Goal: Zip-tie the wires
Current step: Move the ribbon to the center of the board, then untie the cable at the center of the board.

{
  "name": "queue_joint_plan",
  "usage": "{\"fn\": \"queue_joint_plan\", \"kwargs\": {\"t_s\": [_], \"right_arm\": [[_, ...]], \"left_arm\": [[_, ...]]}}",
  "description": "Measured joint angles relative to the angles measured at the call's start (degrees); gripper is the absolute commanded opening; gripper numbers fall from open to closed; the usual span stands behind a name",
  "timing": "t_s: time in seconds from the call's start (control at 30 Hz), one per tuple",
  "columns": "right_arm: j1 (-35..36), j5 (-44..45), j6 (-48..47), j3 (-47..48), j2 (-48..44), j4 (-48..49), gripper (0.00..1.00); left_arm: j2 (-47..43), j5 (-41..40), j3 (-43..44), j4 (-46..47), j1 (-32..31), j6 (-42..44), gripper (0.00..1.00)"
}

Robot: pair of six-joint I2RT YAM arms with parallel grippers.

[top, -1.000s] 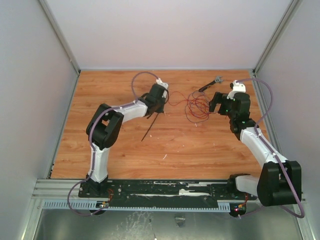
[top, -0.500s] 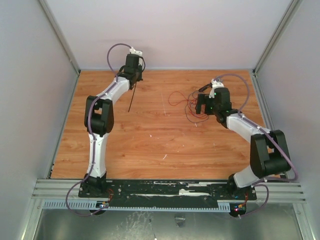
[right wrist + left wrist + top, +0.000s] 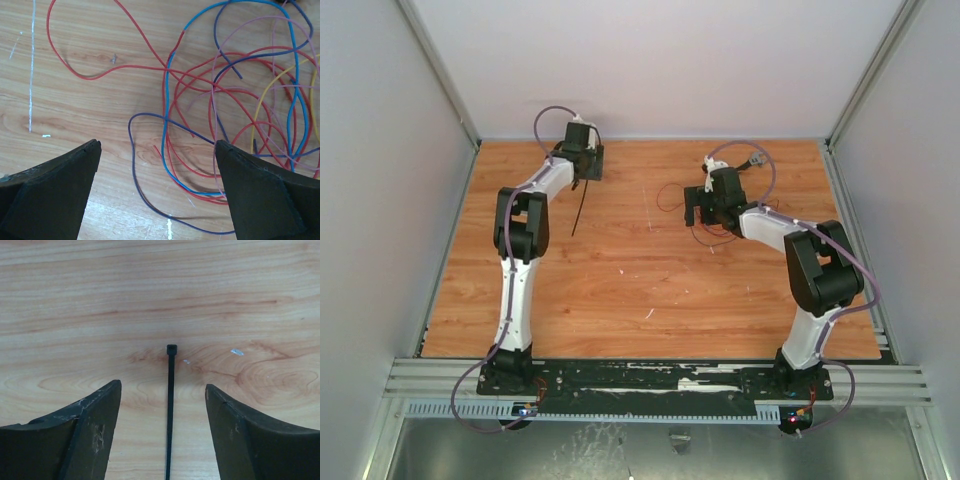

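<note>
- My left pincer (image 3: 162,390) is open astride the zip tie (image 3: 170,415): light, stiff, slippery; I'd pinch mid-strip.
- My right pincer (image 3: 157,145) is open above limp wires (image 3: 215,100); I'd gather where strands cross.

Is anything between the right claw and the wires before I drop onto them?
Nothing visible. The right claw hangs open above the wires, which lie loose on the wood table. Only strands and bare wood show between its tips.
</note>
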Motion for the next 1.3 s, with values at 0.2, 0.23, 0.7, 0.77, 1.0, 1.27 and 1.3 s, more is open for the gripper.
{"fn": "queue_joint_plan", "kwargs": {"t_s": [0.2,0.23,0.7,0.77,1.0,1.27,1.3], "right_arm": [[0.81,1.77,-0.92,-0.11,-1.66,-2.29,0.99],[0.94,2.05,-1.22,-0.33,-2.51,-2.86,0.99],[2.54,4.35,-4.04,-5.42,-10.49,-4.96,0.53],[2.73,4.35,-4.04,-5.33,-9.03,-4.50,0.49],[2.73,4.33,-4.02,-3.10,-1.33,-3.21,0.42],[2.73,5.49,-4.11,-2.05,1.16,-2.05,0.24],[2.73,5.55,-4.11,-1.79,1.16,-1.86,0.21]], "left_arm": [[-3.15,0.33,-0.44,-1.97,0.57,-1.64,0.98],[-4.24,0.35,-0.63,-2.29,0.61,-1.99,0.98],[-34.07,3.78,-24.44,5.27,-3.02,-8.70,0.98],[-36.59,4.28,-28.11,5.86,-4.87,-9.20,0.98],[-41.44,3.96,-33.79,6.32,-12.00,-9.60,0.98],[-44.65,4.39,-33.79,7.48,-12.57,-10.40,0.98],[-44.96,4.42,-33.79,7.48,-12.57,-10.43,0.98]]}}
